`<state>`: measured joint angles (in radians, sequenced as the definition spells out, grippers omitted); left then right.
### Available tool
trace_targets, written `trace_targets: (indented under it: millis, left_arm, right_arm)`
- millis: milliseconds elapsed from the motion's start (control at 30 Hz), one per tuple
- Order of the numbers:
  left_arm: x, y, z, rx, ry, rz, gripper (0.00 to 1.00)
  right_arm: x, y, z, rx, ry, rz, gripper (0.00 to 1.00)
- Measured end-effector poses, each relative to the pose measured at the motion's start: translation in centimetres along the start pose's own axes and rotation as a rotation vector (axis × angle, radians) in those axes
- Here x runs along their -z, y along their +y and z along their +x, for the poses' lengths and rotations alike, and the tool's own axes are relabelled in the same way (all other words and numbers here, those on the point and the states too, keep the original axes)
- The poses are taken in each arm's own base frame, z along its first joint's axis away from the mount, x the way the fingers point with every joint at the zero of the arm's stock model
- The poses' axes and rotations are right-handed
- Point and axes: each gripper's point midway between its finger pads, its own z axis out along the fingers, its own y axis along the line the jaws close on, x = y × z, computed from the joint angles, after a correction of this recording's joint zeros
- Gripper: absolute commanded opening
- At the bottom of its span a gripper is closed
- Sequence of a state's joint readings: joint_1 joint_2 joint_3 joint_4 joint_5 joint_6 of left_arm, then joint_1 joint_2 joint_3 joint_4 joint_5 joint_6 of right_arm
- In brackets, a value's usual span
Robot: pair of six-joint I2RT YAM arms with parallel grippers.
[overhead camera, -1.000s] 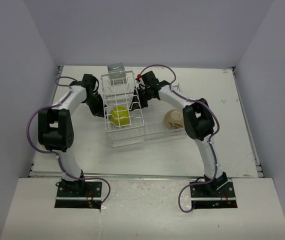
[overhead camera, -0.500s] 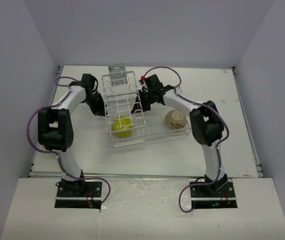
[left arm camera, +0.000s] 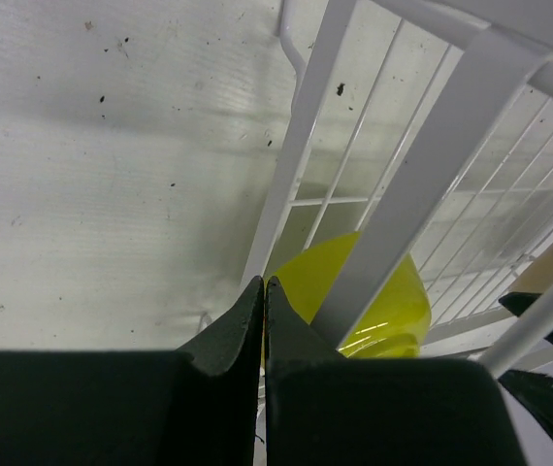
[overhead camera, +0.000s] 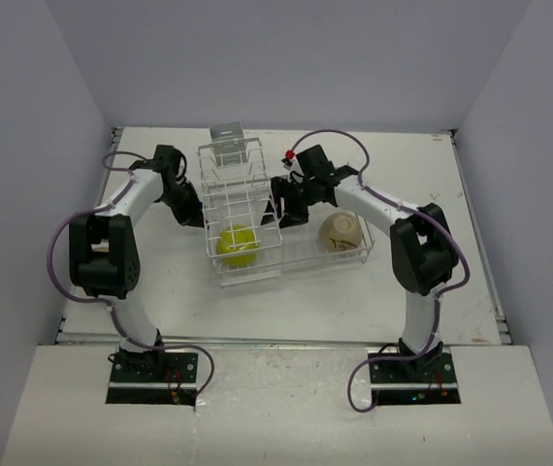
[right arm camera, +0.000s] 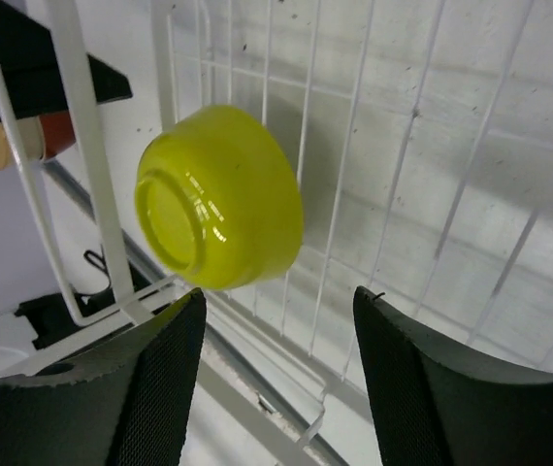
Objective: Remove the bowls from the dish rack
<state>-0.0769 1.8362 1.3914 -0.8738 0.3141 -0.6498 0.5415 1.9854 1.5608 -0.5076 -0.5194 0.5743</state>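
1. Table (overhead camera: 432, 291): white top filling the middle of the overhead frame; both arms reach up from the bottom edge towards its centre.
2. Dish rack (overhead camera: 247, 275): centre of frame; tall basket section on the left, low wire tray running out to the right; both bowls are inside it, so by my reading nothing is unloaded yet.
3. Left arm (overhead camera: 112, 252) and right arm (overhead camera: 417, 252): they bow outward and close in on the basket from either side, probably one to steady it and one to pick.
4. Yellow bowl (overhead camera: 236, 245): lower part of the basket; in the right wrist view it lies tilted on its side, base towards the lens, in front of the wires; likely the next target.
5. Tan bowl (overhead camera: 339, 231): right of centre, in the low tray, apart from the yellow one.
6. Right gripper (right arm camera: 276, 291): fingers spread wide, nothing between them; it sits at the basket's open right side, with a clear way to the yellow bowl from this side.
7. Left gripper (left arm camera: 263, 283): clenched, pads meeting, at the basket's left wall; whether a thin wire is pinched I cannot tell.
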Motion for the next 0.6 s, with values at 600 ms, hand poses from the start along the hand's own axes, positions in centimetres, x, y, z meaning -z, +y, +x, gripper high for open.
trace_targets:
  millis: [600]
  left_arm:
    - [1.4,0.2,3.3,0.020,0.020,0.071,0.00]
  right_arm:
    - [0.8,3.5,5.3,0.019,0.124,-0.190,0.89]
